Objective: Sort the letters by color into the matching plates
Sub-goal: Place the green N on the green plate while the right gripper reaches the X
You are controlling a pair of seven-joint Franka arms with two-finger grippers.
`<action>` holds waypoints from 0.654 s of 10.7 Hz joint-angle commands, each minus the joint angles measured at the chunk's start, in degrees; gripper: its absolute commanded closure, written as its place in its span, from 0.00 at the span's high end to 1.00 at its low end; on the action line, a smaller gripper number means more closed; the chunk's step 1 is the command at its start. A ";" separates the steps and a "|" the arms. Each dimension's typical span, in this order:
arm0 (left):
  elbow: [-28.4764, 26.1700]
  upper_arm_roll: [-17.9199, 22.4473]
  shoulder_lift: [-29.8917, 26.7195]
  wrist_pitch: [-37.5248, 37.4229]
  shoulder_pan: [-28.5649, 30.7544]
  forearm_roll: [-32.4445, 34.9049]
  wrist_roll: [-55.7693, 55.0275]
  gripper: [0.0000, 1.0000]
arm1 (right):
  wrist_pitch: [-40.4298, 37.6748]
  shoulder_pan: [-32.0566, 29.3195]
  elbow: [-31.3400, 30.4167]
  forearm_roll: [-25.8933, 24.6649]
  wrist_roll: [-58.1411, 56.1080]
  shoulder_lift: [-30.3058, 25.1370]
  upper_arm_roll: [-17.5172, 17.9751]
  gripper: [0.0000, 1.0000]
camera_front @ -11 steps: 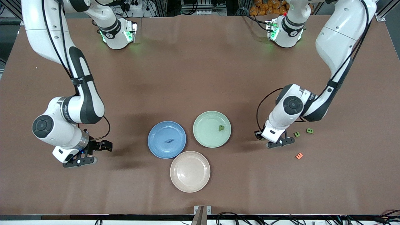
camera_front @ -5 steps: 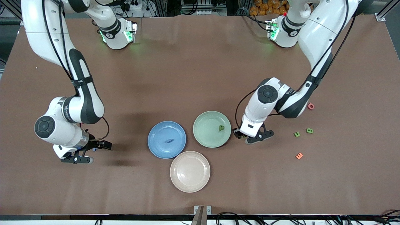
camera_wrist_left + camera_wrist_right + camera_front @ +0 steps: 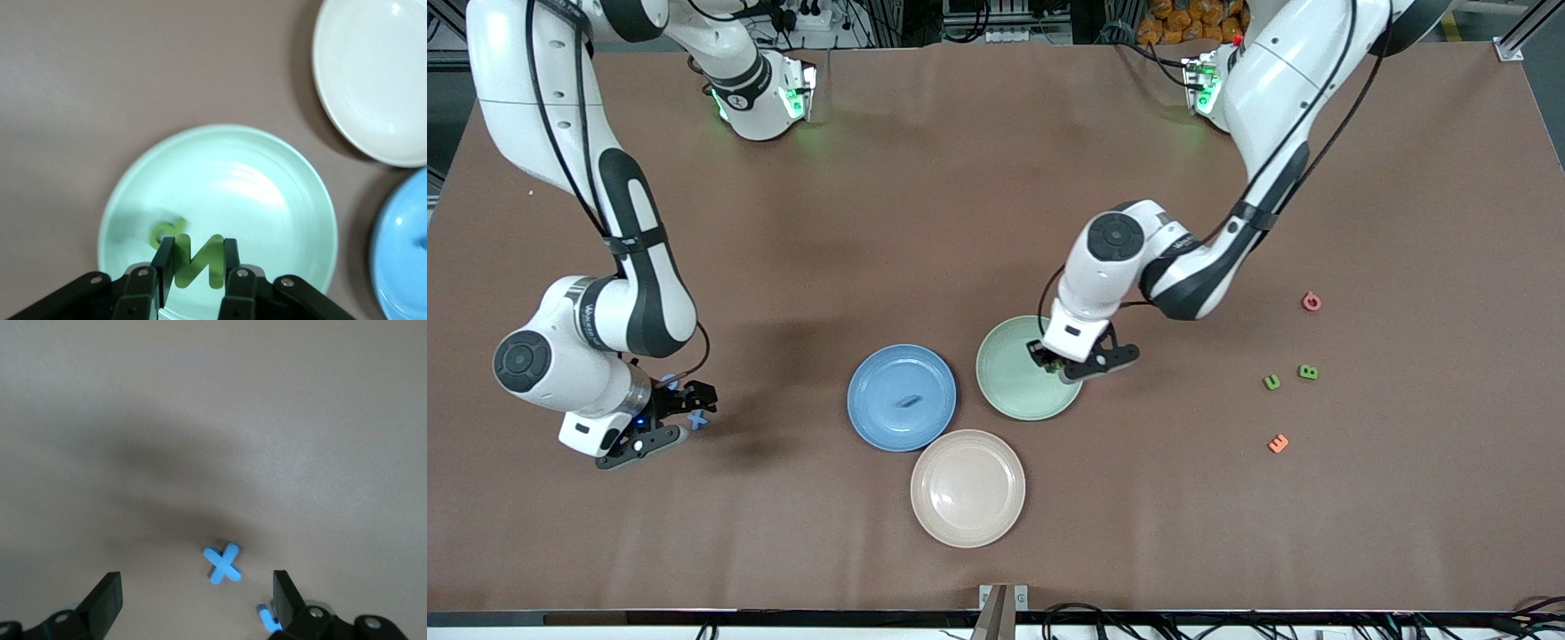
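Left gripper (image 3: 1083,363): over the green plate (image 3: 1005,391), fingers clamped on a green N (image 3: 198,260), held upright between the pads in the left wrist view.
Green plate: nearer the left arm's end than the blue plate (image 3: 902,397), the two just beside each other; a second green letter (image 3: 167,230) lies in it under the held N, shape blurred.
Blue plate: one small blue letter (image 3: 908,401) lies in it; which letter, cannot tell.
Right gripper (image 3: 660,427): low over bare table toward the right arm's end, well apart from the plates, fingers spread wide, nothing between them.
Blue X (image 3: 222,563): flat on the table between and ahead of the right gripper's fingers, untouched; another blue piece (image 3: 268,617) shows partly beside one finger.
Green U (image 3: 1272,382), green B (image 3: 1308,372): side by side on the table toward the left arm's end, outside any plate.
Beige plate (image 3: 967,488): nearest the front camera, just beside the other two plates.
Orange letter (image 3: 1279,443), red letter (image 3: 1311,302): loose on the table near the U and B.
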 commanded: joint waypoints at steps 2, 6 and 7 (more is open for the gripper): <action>4.34 2.39 2.96 -0.41 -5.43 0.69 -1.18 1.00 | 6.61 -0.98 -3.20 -0.28 -5.87 1.46 0.75 1.00; 4.08 5.29 2.44 -2.42 -4.21 0.96 -0.05 1.00 | 11.21 -1.77 -5.85 -0.37 -5.96 2.87 1.28 1.00; 4.08 6.26 2.00 -5.04 -3.86 0.96 2.22 1.00 | 12.25 -2.03 -6.29 -0.37 -5.96 2.87 1.37 1.00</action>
